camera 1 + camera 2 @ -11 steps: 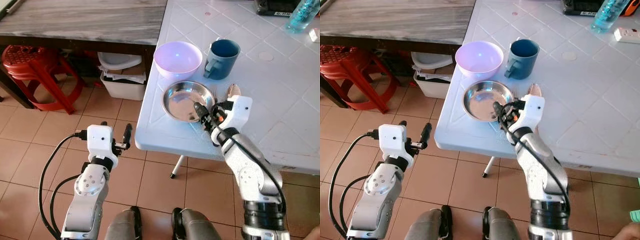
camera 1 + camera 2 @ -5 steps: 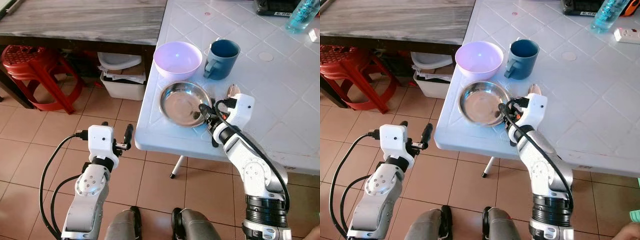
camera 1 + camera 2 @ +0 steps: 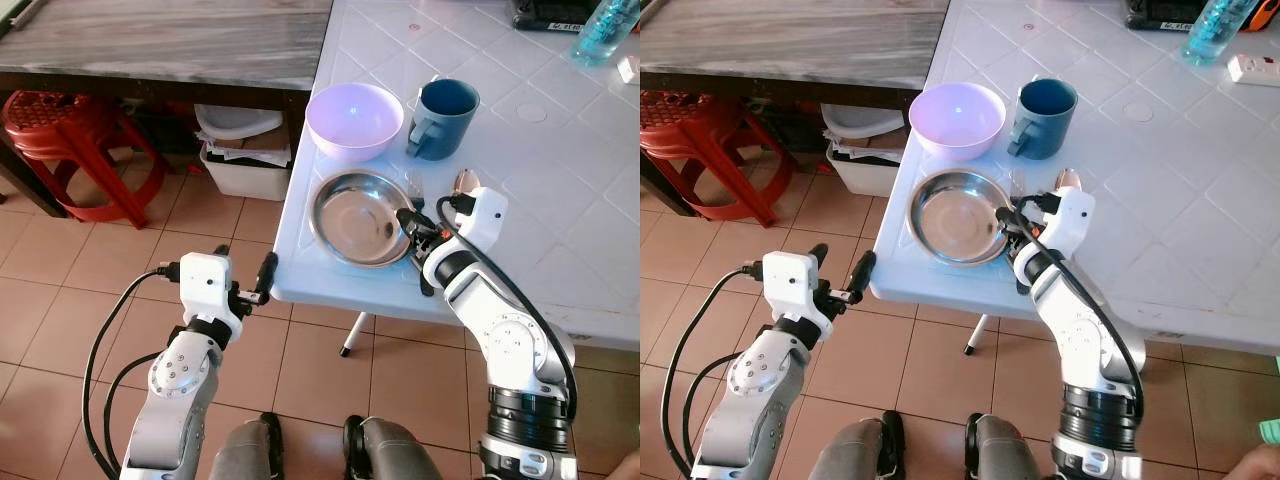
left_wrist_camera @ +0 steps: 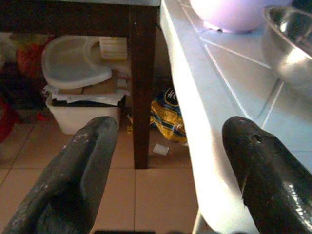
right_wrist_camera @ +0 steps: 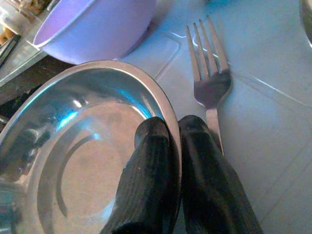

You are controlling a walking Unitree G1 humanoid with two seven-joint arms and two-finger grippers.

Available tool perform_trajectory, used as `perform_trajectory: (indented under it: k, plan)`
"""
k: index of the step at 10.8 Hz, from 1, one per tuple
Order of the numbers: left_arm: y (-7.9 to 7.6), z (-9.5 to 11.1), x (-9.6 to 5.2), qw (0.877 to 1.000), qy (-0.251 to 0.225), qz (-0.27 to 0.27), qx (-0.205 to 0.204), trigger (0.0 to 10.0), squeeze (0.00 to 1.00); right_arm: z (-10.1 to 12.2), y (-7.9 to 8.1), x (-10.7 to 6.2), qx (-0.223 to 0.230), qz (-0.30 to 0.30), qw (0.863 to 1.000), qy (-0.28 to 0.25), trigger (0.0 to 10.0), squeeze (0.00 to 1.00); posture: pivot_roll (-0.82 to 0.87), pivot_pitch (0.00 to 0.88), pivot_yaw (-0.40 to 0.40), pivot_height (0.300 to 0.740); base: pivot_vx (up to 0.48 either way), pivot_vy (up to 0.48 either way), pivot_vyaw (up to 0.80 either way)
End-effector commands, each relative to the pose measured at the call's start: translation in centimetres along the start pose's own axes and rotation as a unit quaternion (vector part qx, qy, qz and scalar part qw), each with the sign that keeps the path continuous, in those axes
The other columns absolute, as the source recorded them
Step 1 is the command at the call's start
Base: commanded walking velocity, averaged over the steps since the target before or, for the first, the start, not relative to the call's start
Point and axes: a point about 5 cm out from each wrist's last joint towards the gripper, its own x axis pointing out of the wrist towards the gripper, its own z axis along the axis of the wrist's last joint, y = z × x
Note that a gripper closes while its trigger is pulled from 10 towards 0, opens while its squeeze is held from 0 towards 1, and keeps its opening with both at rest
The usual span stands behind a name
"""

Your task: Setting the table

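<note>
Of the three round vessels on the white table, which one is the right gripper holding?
The steel plate, pinched at its rim by the right gripper.

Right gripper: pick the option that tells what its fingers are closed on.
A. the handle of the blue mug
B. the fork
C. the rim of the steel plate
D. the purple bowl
C. The right gripper has its two black fingers pinched on the rim of the steel plate; the fork lies free beside it on the white table.
</note>
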Motion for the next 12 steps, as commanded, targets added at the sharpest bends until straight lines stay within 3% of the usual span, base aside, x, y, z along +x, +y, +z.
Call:
perform_trajectory:
  k: [1,5,6,9,10,12]
  plan:
    - [0.1,0.1,-0.2,1.000,-0.004,-0.005,-0.001,10.0,0.00,-2.8,-2.2,-0.1,0.019,-0.067,0.995,0.069,0.0,0.00,-0.06,0.210,0.035,0.740,0.000,0.000,0.00]
    - [0.1,0.2,-0.1,1.000,-0.007,-0.003,-0.001,10.0,0.00,-2.4,-2.5,0.1,0.065,-0.093,0.992,0.055,0.0,0.00,-0.06,0.203,0.035,0.740,0.000,0.000,0.00]
    - [0.4,-0.1,0.0,1.000,0.002,0.014,0.001,10.0,0.00,-1.2,-1.9,0.2,0.068,-0.081,0.994,0.017,0.0,0.00,-0.06,0.204,0.034,0.740,0.000,0.000,0.00]
    - [0.6,-0.5,0.2,1.000,0.011,0.028,-0.005,10.0,0.00,-0.3,0.5,0.4,0.099,-0.011,0.995,-0.014,0.0,0.00,-0.06,0.188,0.027,0.740,0.000,0.000,0.00]
    - [0.6,-0.5,0.3,1.000,0.011,0.028,-0.007,10.0,0.00,-0.2,1.0,0.4,0.106,0.008,0.994,-0.025,0.0,0.00,-0.07,0.178,0.028,0.740,0.000,0.480,0.00]
    - [0.5,-0.7,0.4,1.000,0.014,0.024,-0.010,10.0,0.00,0.7,1.5,0.1,0.072,0.026,0.995,-0.069,0.0,0.00,-0.07,0.166,0.038,0.740,0.000,0.480,0.00]
